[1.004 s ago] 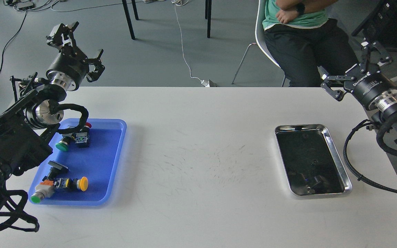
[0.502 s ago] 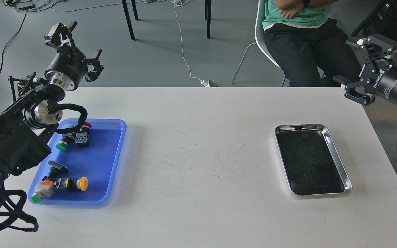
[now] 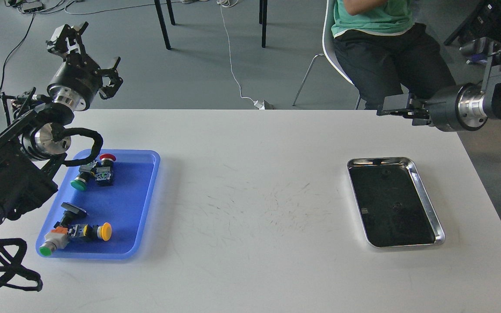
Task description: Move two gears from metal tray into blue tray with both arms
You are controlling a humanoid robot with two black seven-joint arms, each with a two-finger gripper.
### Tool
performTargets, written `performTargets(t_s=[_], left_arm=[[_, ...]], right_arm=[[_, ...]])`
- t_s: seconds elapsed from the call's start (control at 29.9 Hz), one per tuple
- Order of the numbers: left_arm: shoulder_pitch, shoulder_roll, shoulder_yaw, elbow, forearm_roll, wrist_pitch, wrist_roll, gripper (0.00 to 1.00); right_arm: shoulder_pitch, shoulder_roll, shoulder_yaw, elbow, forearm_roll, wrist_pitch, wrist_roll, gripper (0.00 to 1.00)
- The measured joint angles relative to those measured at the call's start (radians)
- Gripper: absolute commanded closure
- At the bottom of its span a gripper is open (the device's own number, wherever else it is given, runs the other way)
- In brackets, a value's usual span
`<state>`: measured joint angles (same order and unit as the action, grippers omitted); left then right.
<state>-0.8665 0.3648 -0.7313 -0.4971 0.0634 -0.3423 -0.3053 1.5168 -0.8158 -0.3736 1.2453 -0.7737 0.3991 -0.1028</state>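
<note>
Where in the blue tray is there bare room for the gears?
The blue tray is bare along its right half. Its left side is crowded: red- and green-capped switches at the top, yellow- and green-capped ones at the bottom.

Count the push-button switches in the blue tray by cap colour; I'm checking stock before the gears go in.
red-cap switch: 1
green-cap switches: 2
yellow-cap switch: 1
black-cap switch: 1
Total: 5
</note>
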Motion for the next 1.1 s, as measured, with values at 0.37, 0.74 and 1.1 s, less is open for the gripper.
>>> performTargets(t_s=[0.37, 0.74, 1.1], left_arm=[[0.006, -0.004, -0.001, 0.000, -0.002, 0.000, -0.025, 0.02], [0.010, 0.002, 0.004, 0.000, -0.002, 0.000, -0.033, 0.02], [0.013, 0.005, 0.004, 0.001, -0.003, 0.000, -0.037, 0.02]], right_arm=[[-0.108, 0.107, -0.087, -0.115, -0.116, -0.002, 0.000, 0.02], [-0.213, 0.240, -0.091, -0.275, -0.127, -0.010, 0.001, 0.02], [-0.287, 0.341, -0.092, -0.414, -0.127, -0.011, 0.002, 0.05]])
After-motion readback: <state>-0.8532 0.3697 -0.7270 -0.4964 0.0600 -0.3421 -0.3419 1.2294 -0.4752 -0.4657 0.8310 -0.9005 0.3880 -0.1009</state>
